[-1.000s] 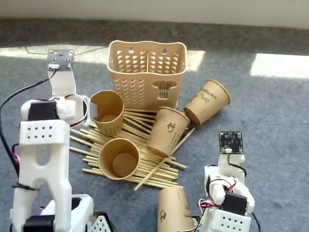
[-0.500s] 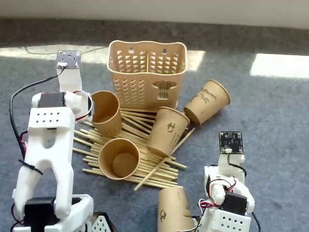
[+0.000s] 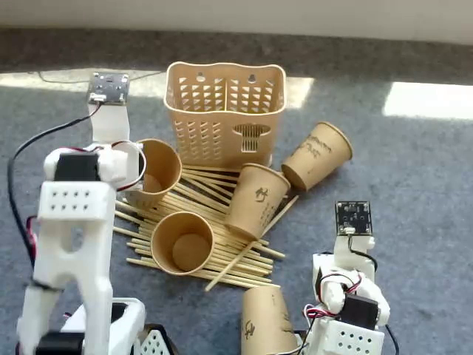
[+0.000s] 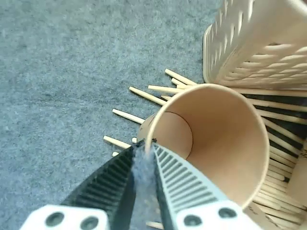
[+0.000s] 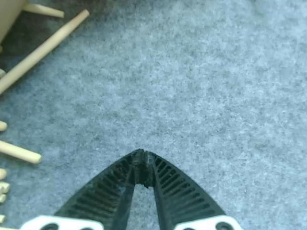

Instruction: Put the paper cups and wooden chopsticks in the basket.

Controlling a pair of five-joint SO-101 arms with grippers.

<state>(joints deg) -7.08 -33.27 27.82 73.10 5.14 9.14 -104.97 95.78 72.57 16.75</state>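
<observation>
The tan slotted basket [image 3: 225,111] stands upright at the back, also visible in the left wrist view [image 4: 259,43]. Several brown paper cups lie around a pile of wooden chopsticks [image 3: 222,244]. My left gripper [image 4: 144,146] is shut on the rim of one paper cup [image 4: 216,139], which tilts beside the basket's front left corner [image 3: 157,171]. Another cup [image 3: 183,242] stands upright on the sticks, one [image 3: 257,200] leans on them, one [image 3: 318,155] lies to the right, and one [image 3: 266,322] lies at the front. My right gripper [image 5: 141,165] is shut, holds nothing, and hangs over bare carpet.
Grey carpet covers the floor. Stick ends [image 5: 43,48] lie close to the right gripper, and more sticks [image 4: 148,96] fan out under the held cup. The right arm [image 3: 347,296] sits at the front right. Open carpet lies right of the cups.
The left arm shifted and the held cup has tipped from upright to leaning away from the arm. The right arm has not moved.
</observation>
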